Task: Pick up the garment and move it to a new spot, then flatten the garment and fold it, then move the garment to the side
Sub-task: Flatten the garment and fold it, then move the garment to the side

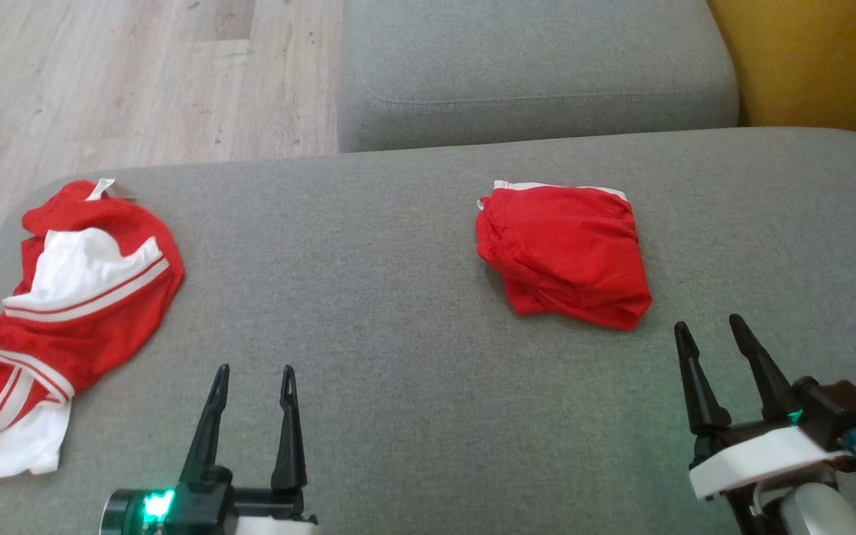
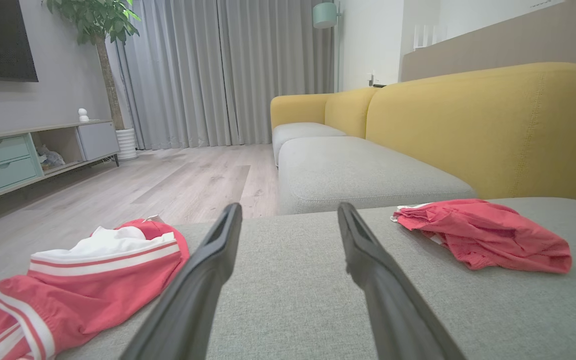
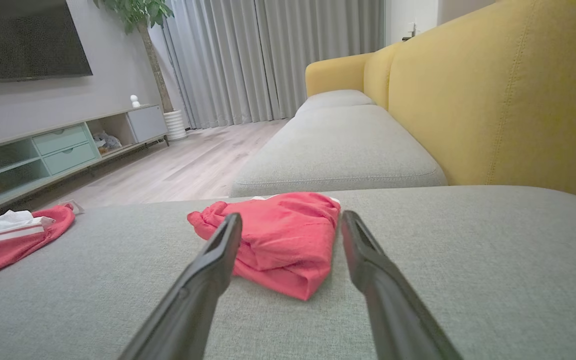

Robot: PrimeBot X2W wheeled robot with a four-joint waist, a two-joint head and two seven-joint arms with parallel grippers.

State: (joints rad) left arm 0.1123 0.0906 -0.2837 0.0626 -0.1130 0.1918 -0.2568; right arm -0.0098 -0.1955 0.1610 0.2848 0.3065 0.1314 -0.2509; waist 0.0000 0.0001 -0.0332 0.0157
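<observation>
Lying folded on the cushion point(image 1: 368, 297), the garment point(image 1: 562, 253) sits just ahead and left of the right fingers point(image 1: 693, 371), its near corner toward them and well apart from the left fingers point(image 1: 209, 423). Both pairs stand wide open, holding nothing. Two red garments are in view: this one and a loose garment point(image 1: 79, 312) at the cushion's left end, nearer the left arm.

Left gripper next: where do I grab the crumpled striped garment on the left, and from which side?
Probably the raised white-striped band of the crumpled red garment, approached from its right side, where the open left gripper is. The band stands up as a ridge off the grey cushion, so the fingers can close across it; its flat edges offer less.
</observation>
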